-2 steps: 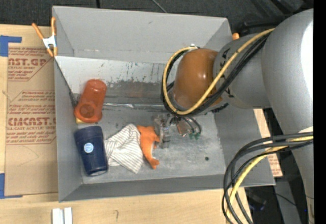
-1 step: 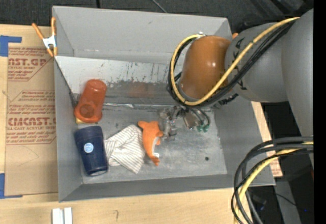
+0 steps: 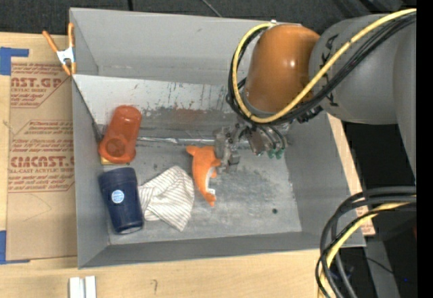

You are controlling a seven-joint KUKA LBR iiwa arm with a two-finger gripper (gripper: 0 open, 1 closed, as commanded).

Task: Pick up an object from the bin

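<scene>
Gripper [image 3: 228,150] sits low near the middle of the grey bin [image 3: 203,39], under the arm's orange cover. It is right at the upper end of an orange toy [image 3: 202,173], a curved, fish-like piece lying lengthwise on the bin floor. Whether the gripper is open or closed cannot be told from this angle, nor whether it touches the toy. Judging by its place, the toy is the likeliest pick. A good grasp would probably centre over the thicker middle of its body rather than the tapered end, close across the narrow width, and go low enough to get under the curve, since a smooth rounded shape may squirt out sideways. A striped white cloth [image 3: 166,197] lies crumpled just left of the toy, so the approach should keep to the toy's right side to avoid snagging it. An orange cup [image 3: 120,133] on its side and a dark blue can [image 3: 120,199] lie well apart by the left wall and pose little risk.
</scene>
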